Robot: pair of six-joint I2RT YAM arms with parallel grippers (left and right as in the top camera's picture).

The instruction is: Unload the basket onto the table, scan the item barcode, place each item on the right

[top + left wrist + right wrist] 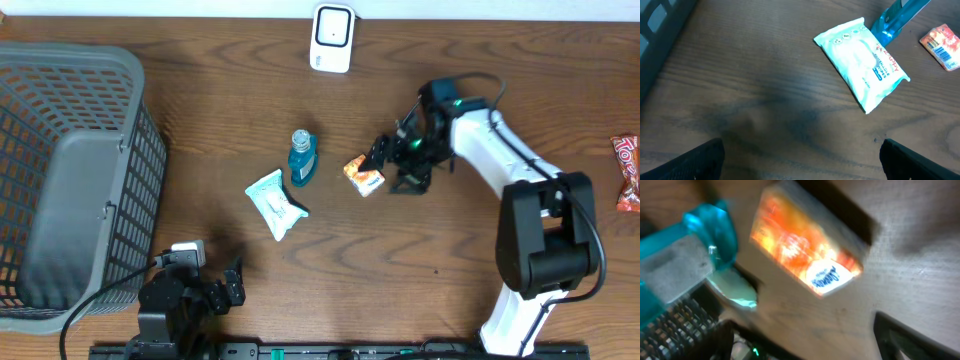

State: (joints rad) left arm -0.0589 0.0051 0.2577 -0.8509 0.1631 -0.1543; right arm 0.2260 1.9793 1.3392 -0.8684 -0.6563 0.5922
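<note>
Left gripper (234, 282) gapes wide by the base; right gripper (390, 165) apparently parted.

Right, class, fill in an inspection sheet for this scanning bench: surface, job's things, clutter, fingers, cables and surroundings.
Surface: brown wooden table; no spills seen.
Job's things: orange box lying on the wood, barcode showing; white scanner at the far edge, well apart from it.
Clutter: blue bottle standing upright, wipes packet beside it, grey basket on the left, red snack packet at the right edge.
Fingers: left gripper has fingers spread over bare wood; right gripper has fingers spread by the orange box, not holding it.
Cables: black cable loops by the left arm's base; another arcs over the right arm.
Surroundings: pale strip beyond the far edge; otherwise nothing seen.
</note>
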